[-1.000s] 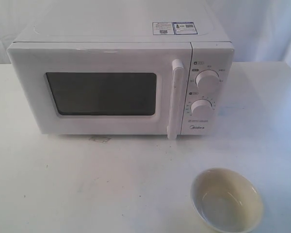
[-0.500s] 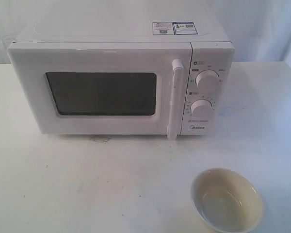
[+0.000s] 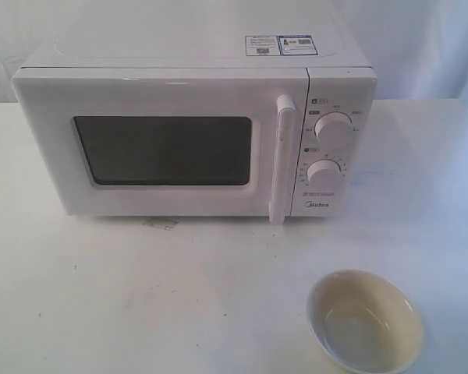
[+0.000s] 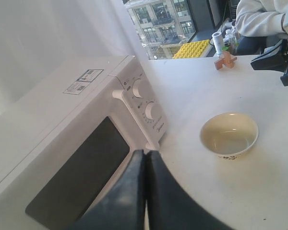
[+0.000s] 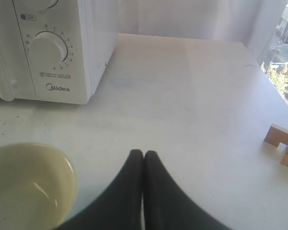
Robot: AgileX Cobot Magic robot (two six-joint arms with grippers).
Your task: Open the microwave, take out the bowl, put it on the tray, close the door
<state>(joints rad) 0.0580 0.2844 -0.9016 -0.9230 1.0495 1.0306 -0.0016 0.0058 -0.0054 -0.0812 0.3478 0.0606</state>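
Observation:
The white Midea microwave stands at the back of the table, its door closed and the bar handle upright beside two knobs. The cream bowl sits on the bare table in front, to the right, and shows in the left wrist view and the right wrist view. No tray is in view. My left gripper is shut and empty, above the door's window side. My right gripper is shut and empty, beside the bowl. Neither gripper appears in the exterior view.
Small wooden blocks lie near the table's right edge. A seated person and bottles are beyond the table. The other arm's dark gripper shows at the left wrist view's edge.

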